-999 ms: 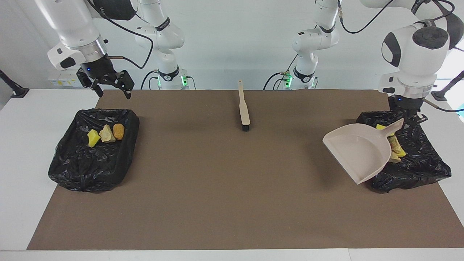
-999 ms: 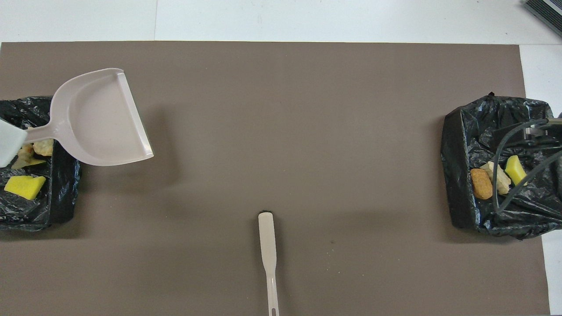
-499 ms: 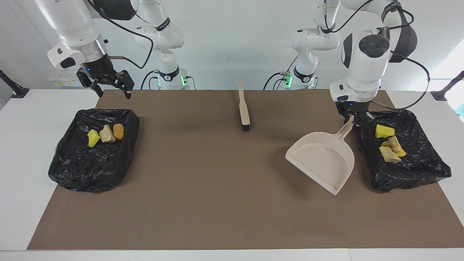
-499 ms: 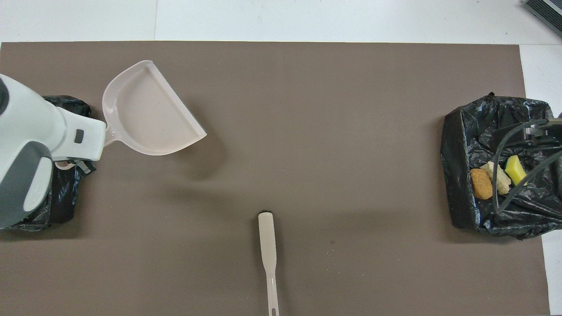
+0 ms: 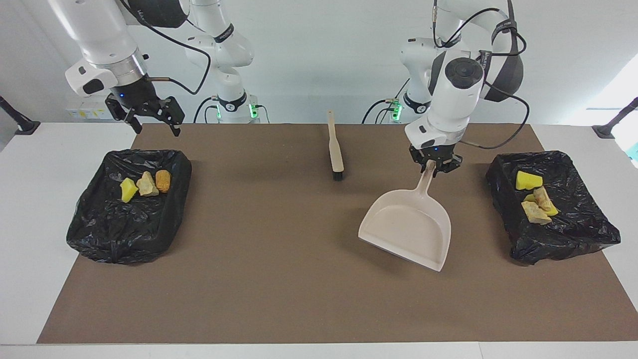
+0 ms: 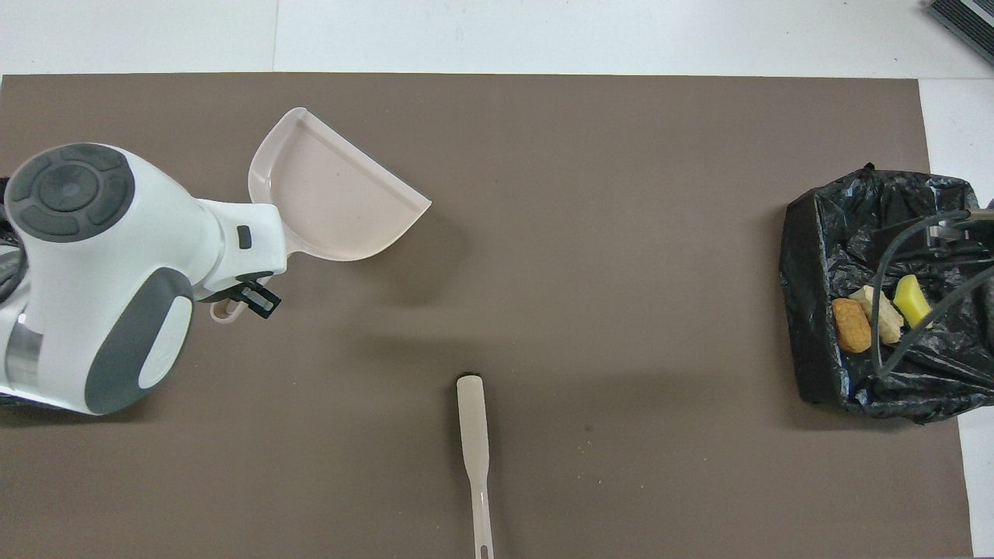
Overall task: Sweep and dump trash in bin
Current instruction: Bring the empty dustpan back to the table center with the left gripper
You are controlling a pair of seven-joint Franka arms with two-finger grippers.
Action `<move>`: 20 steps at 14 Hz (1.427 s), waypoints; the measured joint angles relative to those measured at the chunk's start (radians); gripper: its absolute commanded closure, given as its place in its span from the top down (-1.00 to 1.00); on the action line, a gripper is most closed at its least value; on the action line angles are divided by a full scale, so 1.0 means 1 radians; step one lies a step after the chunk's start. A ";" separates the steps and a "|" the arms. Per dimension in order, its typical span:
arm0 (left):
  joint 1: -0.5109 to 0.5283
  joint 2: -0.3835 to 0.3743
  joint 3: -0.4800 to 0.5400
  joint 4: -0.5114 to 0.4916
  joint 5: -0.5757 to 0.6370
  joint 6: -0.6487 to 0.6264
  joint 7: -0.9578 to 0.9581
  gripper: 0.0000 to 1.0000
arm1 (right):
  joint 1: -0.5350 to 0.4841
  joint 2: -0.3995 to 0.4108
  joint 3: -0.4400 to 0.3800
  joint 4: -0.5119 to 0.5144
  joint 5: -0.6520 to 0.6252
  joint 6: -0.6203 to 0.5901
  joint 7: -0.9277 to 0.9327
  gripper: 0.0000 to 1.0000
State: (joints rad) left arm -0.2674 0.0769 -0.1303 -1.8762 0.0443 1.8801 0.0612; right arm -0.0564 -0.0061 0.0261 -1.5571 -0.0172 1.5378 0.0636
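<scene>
Right jaws [image 5: 153,121] hang spread and empty, high above the bin [image 5: 130,204] at the right arm's end; this arm waits. Below the jaws, three scraps [image 5: 146,184] lie together in that bin: a yellow sponge piece, a pale chunk, an orange-brown lump.

Brush [image 5: 335,147] lies flat on the counter [image 5: 279,279] mid-mat, bristle end away from the robots, well apart from both jaws. Nobody holds it.

Left jaws [image 5: 432,166] are pinched on the handle of the dustpan [image 5: 406,227]. The pan hangs from them, tilted, its open lip pointing away from the robots. It looks empty. A second ago these jaws stood over the second bin [image 5: 552,206] with the pan covering the scraps there; half a second ago the pan was clear of the rim; now it is over open mat, partway toward the brush.

The second bin sits uncovered toward the left arm's end, well apart from the left jaws, with the remaining scraps [image 5: 536,199] heaped inside.

Reading: no scraps show on the mat. The dump looks done; the pan is likely being carried back to be set down.
</scene>
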 measured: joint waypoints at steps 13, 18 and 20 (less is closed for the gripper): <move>-0.205 0.186 0.001 0.096 -0.165 0.150 -0.441 -1.00 | 0.000 0.000 0.000 0.000 0.000 0.000 0.000 1.00; -0.254 0.240 0.002 0.141 -0.175 0.166 -0.541 -1.00 | 0.000 0.000 0.000 0.000 0.000 0.000 0.000 1.00; -0.268 0.258 0.002 0.150 -0.175 0.170 -0.580 -1.00 | 0.000 0.000 0.000 0.000 0.000 0.000 0.000 1.00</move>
State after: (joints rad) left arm -0.5356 0.3347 -0.1280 -1.7263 -0.1307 2.0503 -0.5185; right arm -0.0564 -0.0061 0.0261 -1.5571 -0.0172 1.5378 0.0637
